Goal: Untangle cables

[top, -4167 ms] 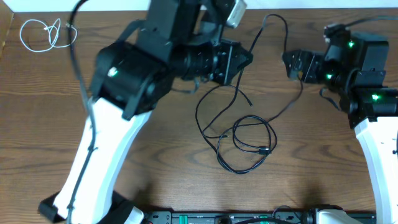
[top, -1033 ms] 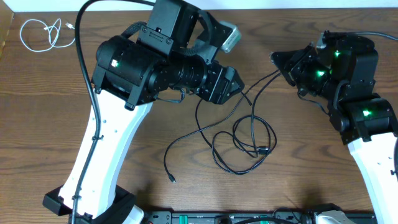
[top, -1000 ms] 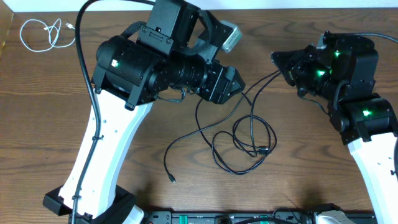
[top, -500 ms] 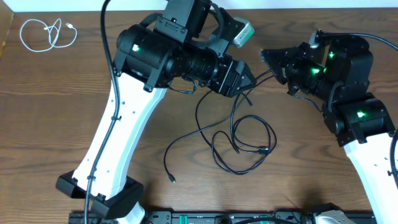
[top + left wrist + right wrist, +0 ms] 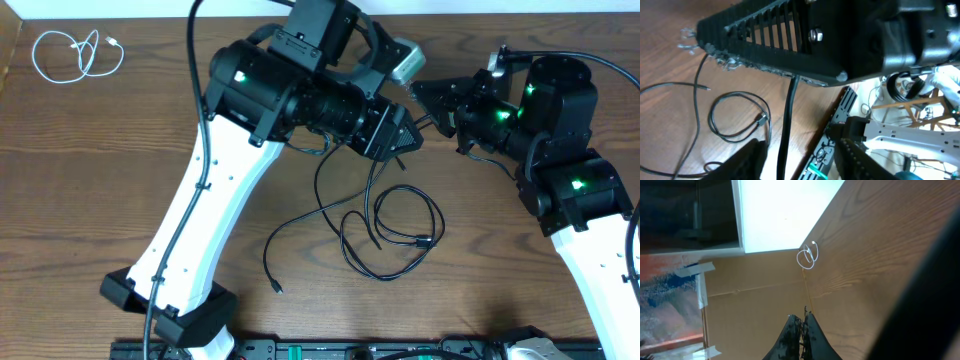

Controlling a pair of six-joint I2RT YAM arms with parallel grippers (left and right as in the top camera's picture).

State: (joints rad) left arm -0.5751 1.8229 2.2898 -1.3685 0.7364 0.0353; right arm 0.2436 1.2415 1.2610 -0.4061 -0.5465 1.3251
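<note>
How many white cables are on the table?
1. The white cable lies coiled at the table's far left corner, away from the black cables tangled in the middle. The arms cover part of the table, so another could be hidden.

Tangled black cables [image 5: 416, 240] on table [image 5: 90, 180]

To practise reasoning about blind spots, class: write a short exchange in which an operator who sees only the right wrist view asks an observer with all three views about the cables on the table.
Operator: I see only a coiled white cable far off. Any other cables?
Observer: Yes, black cables lie in tangled loops in the middle of the table, well apart from it.
Operator: Is the left gripper on them?
Observer: Its fingers stand apart, with one black strand running between them.
</note>
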